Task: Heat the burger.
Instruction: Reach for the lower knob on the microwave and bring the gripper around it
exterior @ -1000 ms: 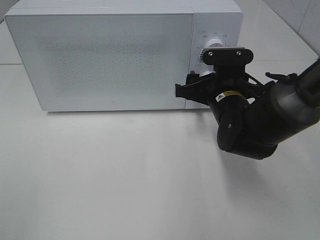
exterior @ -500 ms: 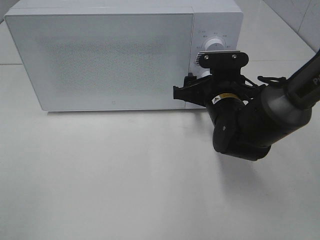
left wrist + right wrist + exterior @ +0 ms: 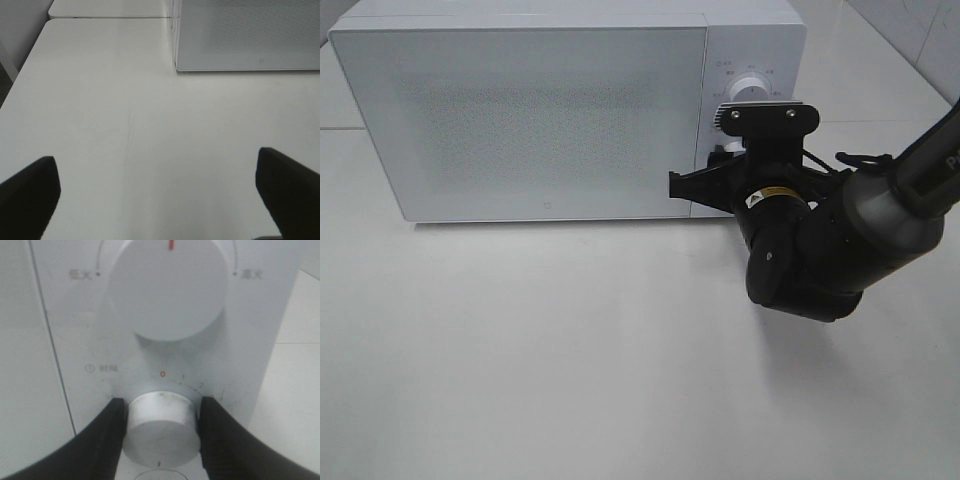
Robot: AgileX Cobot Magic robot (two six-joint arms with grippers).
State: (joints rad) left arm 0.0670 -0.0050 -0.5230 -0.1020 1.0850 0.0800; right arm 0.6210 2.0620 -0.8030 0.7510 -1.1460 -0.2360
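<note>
While the left gripper (image 3: 157, 177) gapes empty, the right gripper (image 3: 161, 416) pinches the lower knob (image 3: 159, 436) by its smooth, probably stiff rim; burger unseen.

High camera looks down on the microwave (image 3: 540, 110); right wrist hugs its lower dial (image 3: 161, 427), left seemingly farther back.

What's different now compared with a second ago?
The right gripper stayed in about the same place, but its fingers now pinch the lower knob. The microwave stayed in place, door shut.
</note>
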